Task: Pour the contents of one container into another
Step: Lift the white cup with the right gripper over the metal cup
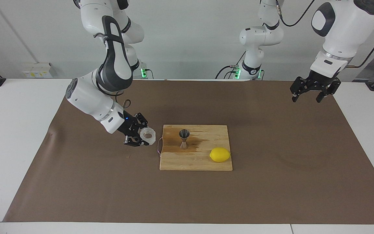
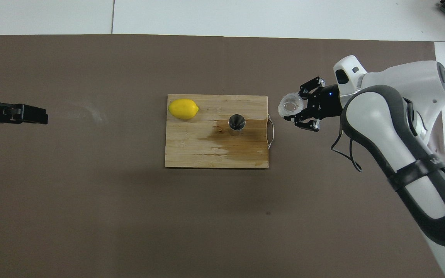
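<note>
The translucent knobbly cup [image 1: 148, 135] is held in my right gripper [image 1: 143, 136], low over the brown mat just off the cutting board's edge toward the right arm's end. The gripper is shut on the cup, which also shows in the overhead view [image 2: 291, 105] with the gripper [image 2: 298, 110]. The steel hourglass jigger [image 1: 184, 138] stands upright on the wooden cutting board [image 1: 203, 164], also seen from overhead [image 2: 236, 124]. My left gripper [image 1: 307, 98] is open and empty, raised over the mat at the left arm's end, waiting [image 2: 43, 115].
A yellow lemon [image 1: 219, 154] lies on the board, farther from the robots than the jigger. A dark wet stain [image 2: 242, 141] spreads on the board around the jigger. A metal handle sits at the board's edge nearest the cup. A brown mat [image 1: 271, 195] covers the table.
</note>
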Controlling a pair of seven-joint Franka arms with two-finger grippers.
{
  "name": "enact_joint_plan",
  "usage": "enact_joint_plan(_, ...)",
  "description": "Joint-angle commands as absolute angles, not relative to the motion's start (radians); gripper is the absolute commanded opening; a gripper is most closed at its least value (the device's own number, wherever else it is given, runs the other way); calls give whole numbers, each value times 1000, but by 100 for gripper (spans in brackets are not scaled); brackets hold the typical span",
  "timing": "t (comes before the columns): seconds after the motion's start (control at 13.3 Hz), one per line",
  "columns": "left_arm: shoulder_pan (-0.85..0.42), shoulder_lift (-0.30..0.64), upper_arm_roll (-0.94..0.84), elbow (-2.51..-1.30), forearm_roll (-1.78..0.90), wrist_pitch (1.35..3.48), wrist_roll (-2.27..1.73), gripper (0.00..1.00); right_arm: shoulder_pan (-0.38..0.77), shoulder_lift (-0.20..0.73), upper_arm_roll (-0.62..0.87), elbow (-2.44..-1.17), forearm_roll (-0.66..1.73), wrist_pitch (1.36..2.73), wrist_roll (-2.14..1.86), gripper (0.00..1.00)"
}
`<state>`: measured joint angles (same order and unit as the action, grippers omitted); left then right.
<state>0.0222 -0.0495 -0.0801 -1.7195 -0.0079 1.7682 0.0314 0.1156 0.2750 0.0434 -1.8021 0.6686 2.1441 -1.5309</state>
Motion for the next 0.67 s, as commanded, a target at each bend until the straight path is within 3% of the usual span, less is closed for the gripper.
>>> enact_joint_plan(0.0, 29, -63, -86, -1729, 11, 1756, 35, 100, 156, 268, 46, -1799, 559, 2199, -1384, 43)
enact_joint_plan(0.6, 29, -78, -81, -1692, 9, 1637, 37, 100, 317, 268, 44, -1822, 323, 2345, -1160, 43)
